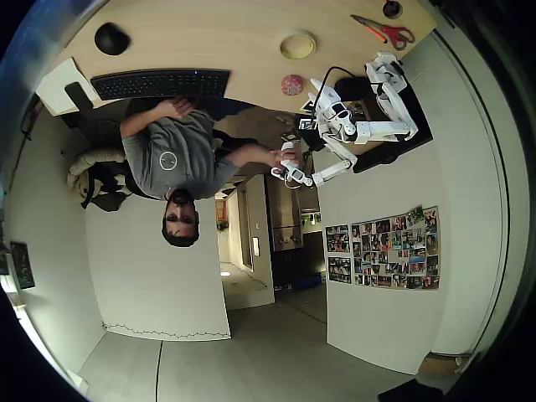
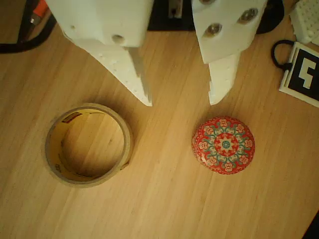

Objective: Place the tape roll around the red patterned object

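In the wrist view the pale cream-yellow tape roll (image 2: pixel 127 140) lies flat on the wooden table at the lower left. The red patterned object (image 2: pixel 224 144), a small dome with a floral design, sits to its right, a hand's width apart. My gripper (image 2: pixel 182 102) hangs open above the gap between them, its white fingertips (image 2: pixel 144 92) holding nothing. In the overhead view the tape roll (image 1: pixel 297 44) lies beyond the red object (image 1: pixel 292 85), with my gripper (image 1: pixel 317 87) just right of the red object.
Red-handled scissors (image 1: pixel 385 32) lie at the table's far right corner. A black keyboard (image 1: pixel 161 83) and a mouse (image 1: pixel 110 38) occupy the left. A person (image 1: pixel 167 155) sits at the table edge. A black-and-white marker tag (image 2: pixel 301 74) lies at the table's near edge.
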